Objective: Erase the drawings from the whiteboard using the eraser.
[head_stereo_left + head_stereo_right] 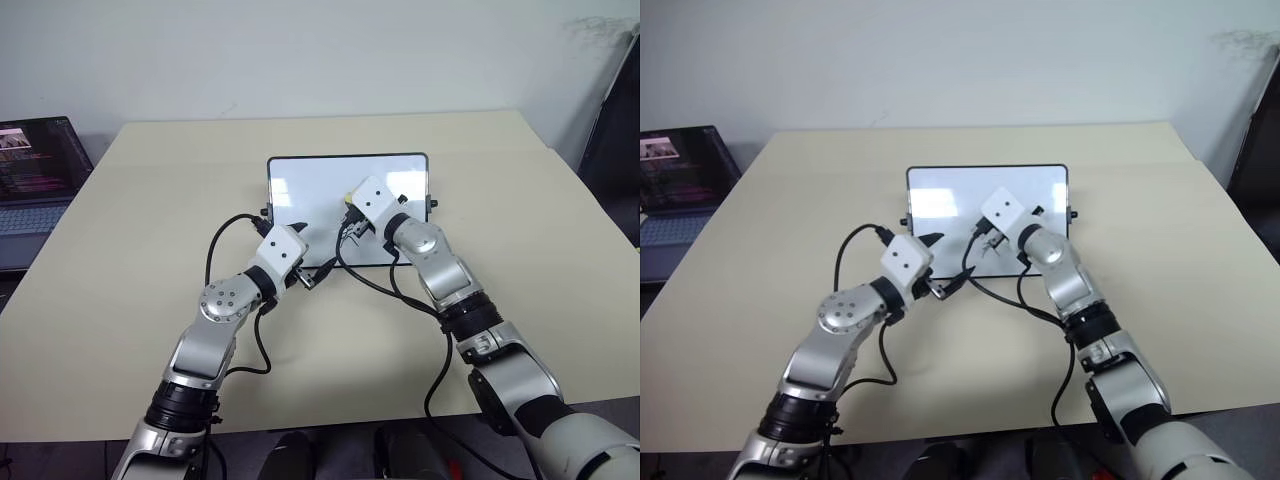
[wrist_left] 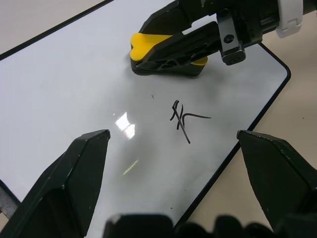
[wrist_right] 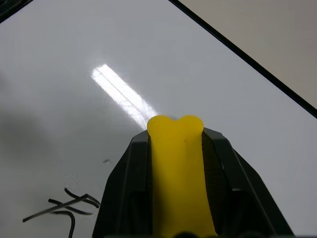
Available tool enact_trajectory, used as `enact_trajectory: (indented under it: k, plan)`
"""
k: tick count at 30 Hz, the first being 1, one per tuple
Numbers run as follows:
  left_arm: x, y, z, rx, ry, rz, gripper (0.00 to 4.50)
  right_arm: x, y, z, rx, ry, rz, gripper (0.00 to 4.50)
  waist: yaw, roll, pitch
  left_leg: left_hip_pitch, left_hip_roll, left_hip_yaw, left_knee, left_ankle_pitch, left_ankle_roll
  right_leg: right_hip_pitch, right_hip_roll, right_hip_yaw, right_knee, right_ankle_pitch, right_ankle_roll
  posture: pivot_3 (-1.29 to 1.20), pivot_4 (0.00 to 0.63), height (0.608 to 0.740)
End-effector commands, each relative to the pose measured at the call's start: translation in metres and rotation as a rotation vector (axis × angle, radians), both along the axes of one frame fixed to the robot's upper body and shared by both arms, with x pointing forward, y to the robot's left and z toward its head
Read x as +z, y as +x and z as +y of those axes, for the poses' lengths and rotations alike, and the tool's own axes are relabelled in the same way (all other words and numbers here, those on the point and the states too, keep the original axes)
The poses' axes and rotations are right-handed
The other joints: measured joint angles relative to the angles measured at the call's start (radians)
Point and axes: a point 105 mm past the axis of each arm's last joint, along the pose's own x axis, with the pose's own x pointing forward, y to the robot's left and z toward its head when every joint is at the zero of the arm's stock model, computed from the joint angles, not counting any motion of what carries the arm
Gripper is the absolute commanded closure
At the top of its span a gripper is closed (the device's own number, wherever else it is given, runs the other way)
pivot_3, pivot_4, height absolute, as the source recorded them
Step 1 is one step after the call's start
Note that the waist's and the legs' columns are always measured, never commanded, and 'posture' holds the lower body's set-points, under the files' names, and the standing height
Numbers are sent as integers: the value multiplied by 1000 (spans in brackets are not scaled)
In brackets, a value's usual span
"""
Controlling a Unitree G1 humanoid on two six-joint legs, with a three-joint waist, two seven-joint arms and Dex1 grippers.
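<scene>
Yellow eraser [image 3: 177,168], dark underside, on glossy whiteboard [image 3: 74,44]

A beige table [image 1: 150,200] with a matte top spans most of the scene; its far edge runs parallel to a plain pale wall [image 1: 300,50]. At far left, beside the table, stands an open laptop [image 1: 35,175] with a dark screen showing lines of coloured text and a grey keyboard. At far right, a dark upright object [image 1: 615,150] stands beside the table; what it is cannot be told. Lighting is even and diffuse, casting soft shadows on the tabletop.
</scene>
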Motion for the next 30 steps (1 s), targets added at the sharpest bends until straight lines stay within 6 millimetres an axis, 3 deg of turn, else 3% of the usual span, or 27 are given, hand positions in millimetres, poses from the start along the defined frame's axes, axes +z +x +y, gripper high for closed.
enact_trajectory:
  k: [1, 5, 9, 13, 18, 23, 30]
  plan:
    - [12, -1, -4, -26, 2, -50, 0, -12, 2, -23, -77, 11, 59, 3434, 1, 0, 0, 0, 0, 0, 0, 0, 0, 0, 0, 0, 0, 0, 0, 0, 150, 740]
    - [11, -1, -4, -31, 4, -49, 0, -4, -5, -19, -49, 106, 67, 3434, 2, 0, 0, 1, 0, 0, 0, 0, 0, 1, 0, 0, 0, 0, 0, 0, 150, 740]
    - [12, -2, -3, -34, 6, -49, 0, 19, -21, -7, 43, 268, 67, 3434, 1, 0, 0, 0, 0, -1, 0, 0, 0, 1, 0, 0, -1, 0, 0, 0, 150, 740]
    - [9, -8, -2, -41, 10, -41, 0, 33, -40, -14, 93, 357, 73, 3434, -1, 0, 0, -3, 1, -1, -1, 0, 0, -2, 0, 0, -1, 0, 0, 0, 150, 740]
    - [0, -21, 2, -36, 8, -5, 0, 22, -62, -34, 76, 323, 93, 3434, 4, 0, 0, -4, 0, -4, -2, 0, 0, -3, 0, 0, -4, 0, 0, 0, 150, 740]
    - [-12, -31, 7, 4, -11, 41, 0, -15, -78, -46, 18, 286, 204, 3434, 5, 0, 0, -3, 1, -4, -2, 0, 0, -2, 0, -1, -3, 0, 0, 0, 150, 740]
    - [-13, -37, 10, 53, -35, 60, 0, -19, -81, -51, -35, 296, 219, 3434, 8, 0, 0, -3, 1, -2, -1, 0, 0, -1, 0, -1, -2, 0, 0, 0, 150, 740]
